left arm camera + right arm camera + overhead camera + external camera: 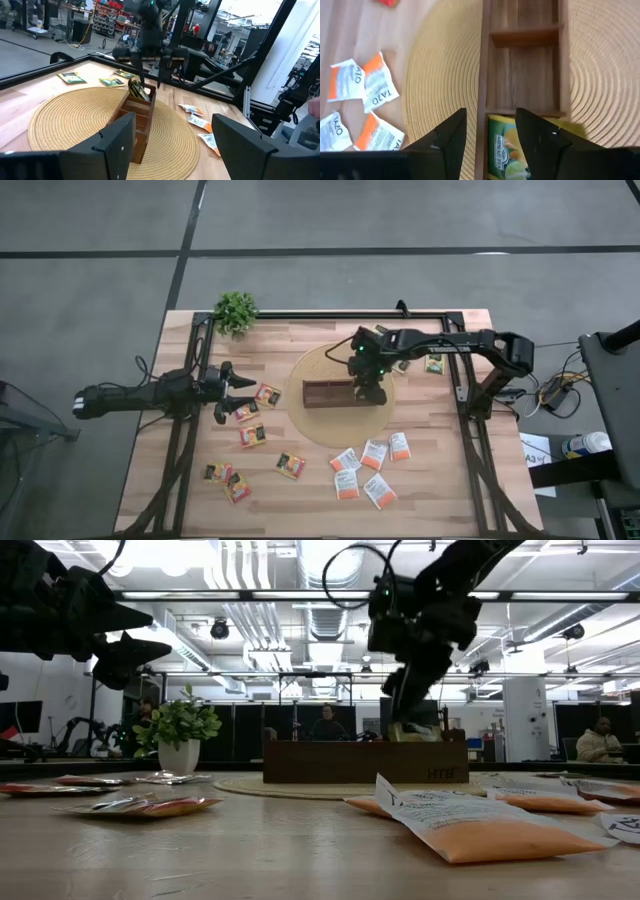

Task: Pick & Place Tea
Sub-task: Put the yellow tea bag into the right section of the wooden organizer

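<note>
The long brown wooden box (325,393) lies on a round woven mat (300,425) at the table's middle. A green-yellow tea sachet (502,145) stands tilted in the box's right end compartment, and its top sticks out above the wall (139,91). My right gripper (492,132) hangs over that compartment, slanting down and open, one finger over the sachet and the other in front of the box's front wall. My left gripper (240,393) waits open and level at the table's left. My right gripper's fingers (138,70) stand just above and beside the sachet's upper edge. I cannot tell whether they touch it.
White-orange sachets (370,465) lie near the front, right of middle. Yellow-red-black ones (255,432) are scattered at the front left. Green ones (434,363) lie behind the mat on the right. A small potted plant (236,310) stands at the far left corner.
</note>
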